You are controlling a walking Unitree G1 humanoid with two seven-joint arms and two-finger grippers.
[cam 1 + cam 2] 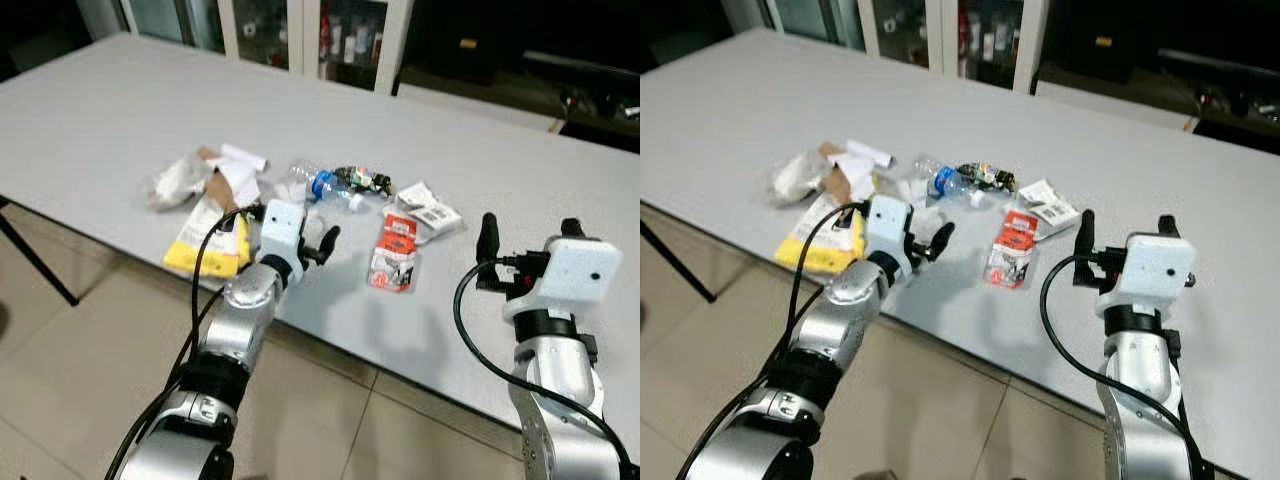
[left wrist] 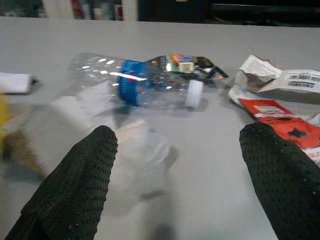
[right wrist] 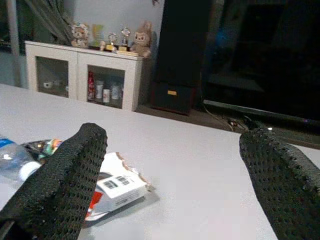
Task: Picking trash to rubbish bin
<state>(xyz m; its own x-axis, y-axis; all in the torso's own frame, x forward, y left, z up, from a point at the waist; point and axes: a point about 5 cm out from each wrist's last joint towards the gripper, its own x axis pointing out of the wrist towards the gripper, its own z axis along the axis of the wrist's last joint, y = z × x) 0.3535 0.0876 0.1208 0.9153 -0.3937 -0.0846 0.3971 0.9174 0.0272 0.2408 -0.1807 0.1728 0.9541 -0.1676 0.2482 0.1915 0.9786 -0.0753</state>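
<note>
Nearest us, both arms are raised over the near edge of the grey table [image 1: 120, 110]. The right gripper [image 1: 528, 243] hangs above bare tabletop on the right, fingers spread wide, nothing between them. The left gripper [image 1: 322, 243] hovers near the middle of the table's near edge, its fingers [image 2: 75, 185] also wide apart and holding nothing, aimed at the litter just beyond.

And there's the trash, strewn in a loose line across the table. On the left, close to the edge, lies a yellow packet [image 1: 208, 240], flat, with the left arm's black cable crossing in front of it. Just right of the left gripper, a red carton [image 1: 394, 252] lies on its side. Directly past the left fingertips sits a crumpled clear wrapper [image 2: 142, 150], blurred in the wrist view.

Further back, a clear bottle [image 1: 325, 186] with a blue label and white cap lies on its side, cap pointing right. Touching it at the far right is a dark, shiny foil wrapper [image 1: 365, 179]. Right of that, white torn packaging [image 1: 428, 208] with a barcode rests beside the red carton. On the far left, crumpled paper [image 1: 232, 172] and a plastic bag [image 1: 172, 182] are bunched together.

Behind the table stand white glass-door cabinets [image 1: 300, 30].
</note>
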